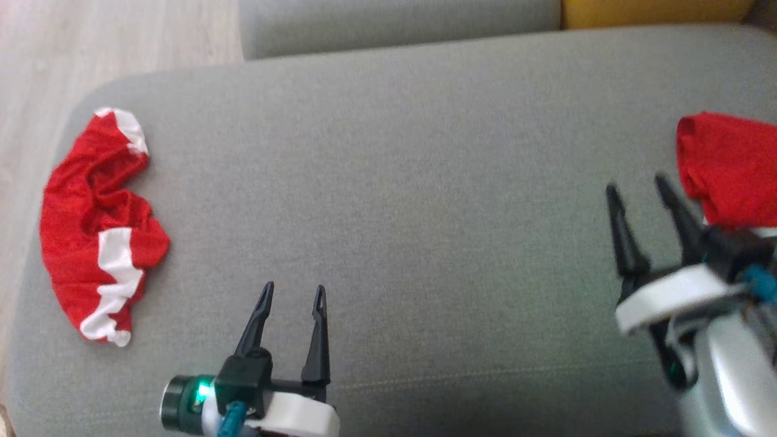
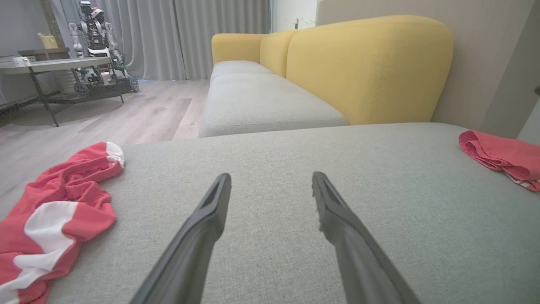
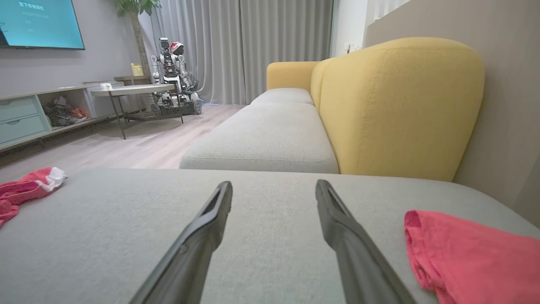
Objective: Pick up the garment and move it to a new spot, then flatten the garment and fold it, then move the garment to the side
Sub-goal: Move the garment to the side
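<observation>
A folded red garment (image 1: pixel 728 164) lies at the right edge of the grey cushion (image 1: pixel 394 200); it also appears in the right wrist view (image 3: pixel 468 253) and far right in the left wrist view (image 2: pixel 502 156). My right gripper (image 1: pixel 637 185) is open just left of it, nothing between its fingers (image 3: pixel 202 228). A second, crumpled red-and-white garment (image 1: pixel 100 230) lies at the cushion's left end (image 2: pixel 46 211) (image 3: pixel 25 190). My left gripper (image 1: pixel 294 290) stands open over bare cushion near the front edge, right of that crumpled garment.
A yellow sofa back (image 3: pixel 400 105) and further grey seat cushions (image 3: pixel 261 143) lie beyond. Wooden floor (image 2: pixel 126 114) runs to the left, with a table (image 3: pixel 130 90) and another robot (image 3: pixel 173 80) near the curtains.
</observation>
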`<state>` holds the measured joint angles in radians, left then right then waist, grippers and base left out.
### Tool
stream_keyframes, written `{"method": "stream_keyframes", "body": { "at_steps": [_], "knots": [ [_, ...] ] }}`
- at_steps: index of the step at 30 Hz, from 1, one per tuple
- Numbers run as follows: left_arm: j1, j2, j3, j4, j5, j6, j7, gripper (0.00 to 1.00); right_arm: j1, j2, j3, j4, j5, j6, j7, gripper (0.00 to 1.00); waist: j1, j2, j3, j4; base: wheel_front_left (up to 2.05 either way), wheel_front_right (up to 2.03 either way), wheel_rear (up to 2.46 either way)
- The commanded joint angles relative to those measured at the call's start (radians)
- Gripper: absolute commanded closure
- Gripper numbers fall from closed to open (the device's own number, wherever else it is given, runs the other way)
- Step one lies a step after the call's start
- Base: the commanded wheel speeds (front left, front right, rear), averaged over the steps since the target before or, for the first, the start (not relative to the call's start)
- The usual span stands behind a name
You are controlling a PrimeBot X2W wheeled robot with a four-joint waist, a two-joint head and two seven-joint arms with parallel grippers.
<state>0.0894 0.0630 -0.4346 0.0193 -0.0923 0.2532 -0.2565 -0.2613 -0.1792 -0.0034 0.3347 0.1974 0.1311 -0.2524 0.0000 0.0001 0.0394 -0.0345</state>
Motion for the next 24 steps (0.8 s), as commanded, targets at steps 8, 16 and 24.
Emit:
{"method": "stream_keyframes", "body": {
  "at_steps": [8, 16, 24],
  "knots": [
    [-0.023, -0.005, 0.086, -0.03, -0.032, -0.027, -0.005, 0.0, 0.179, 0.08, -0.027, -0.209, -0.062, 0.0, -0.009, 0.0, 0.0, -0.0001, -0.072, 0.002, 0.0, 0.0, 0.0],
    [0.033, -0.009, 0.151, -0.016, -0.028, -0.043, -0.005, 0.0, 0.337, 0.11, -0.024, -0.27, -0.09, 0.0, -0.009, 0.0, 0.0, -0.0001, -0.098, -0.026, 0.0, 0.0, 0.0],
    [0.06, -0.011, 0.184, -0.003, -0.011, -0.061, -0.005, 0.0, 0.376, 0.123, -0.021, -0.281, -0.091, 0.0, -0.009, 0.0, 0.0, -0.0001, -0.105, -0.051, 0.0, 0.0, 0.0]
  ]
}}
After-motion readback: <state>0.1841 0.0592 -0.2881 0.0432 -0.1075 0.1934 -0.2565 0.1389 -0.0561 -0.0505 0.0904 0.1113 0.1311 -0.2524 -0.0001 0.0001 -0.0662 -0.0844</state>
